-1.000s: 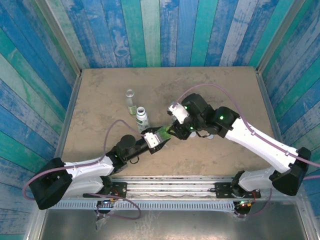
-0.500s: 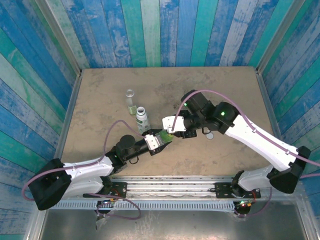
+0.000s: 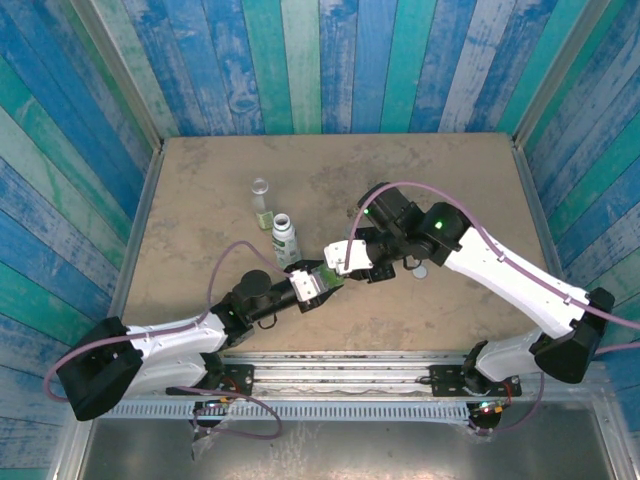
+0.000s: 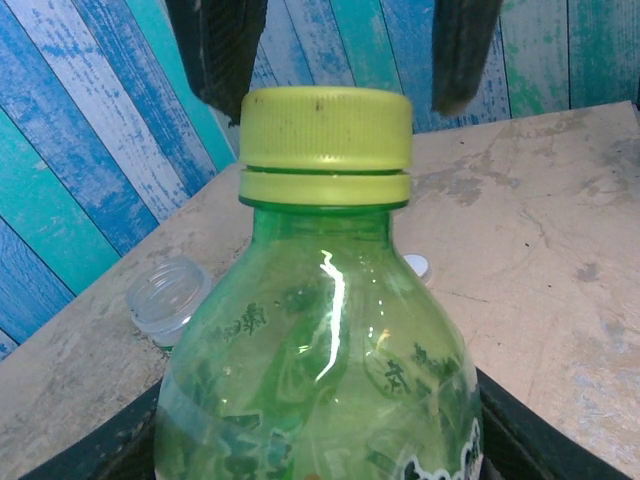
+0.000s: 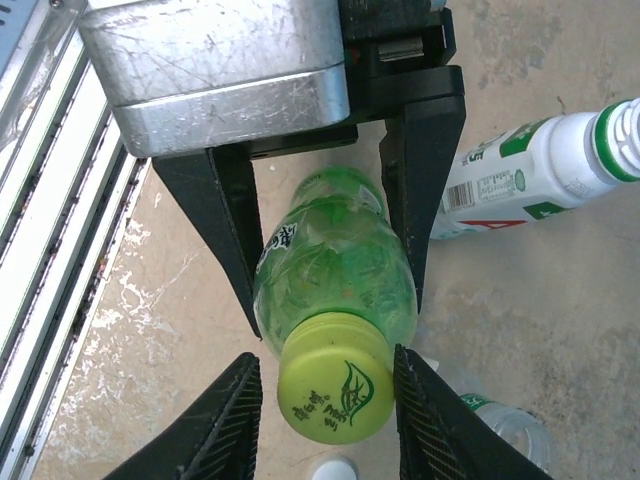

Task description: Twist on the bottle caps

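Note:
The translucent green bottle (image 3: pixel 328 276) is tilted up off the table, with my left gripper (image 3: pixel 316 283) shut on its body (image 5: pixel 335 265). The yellow-green cap (image 4: pixel 325 140) sits on the bottle's neck. My right gripper (image 5: pixel 325 375) is open and straddles that cap (image 5: pixel 335 390). Its right finger touches the cap's side, and a small gap shows at the left finger (image 5: pixel 225 415). The white-labelled bottle (image 3: pixel 284 240) and a clear bottle (image 3: pixel 261 205) stand uncapped to the upper left. A white cap (image 3: pixel 421 270) lies on the table by the right arm.
The table's metal front rail (image 5: pixel 60 250) runs well clear of the left gripper. Blue and green plank walls enclose the table on three sides.
The right wrist has rolled round the cap and crept a little toward the left gripper. The left arm and the green bottle have stayed where they were.

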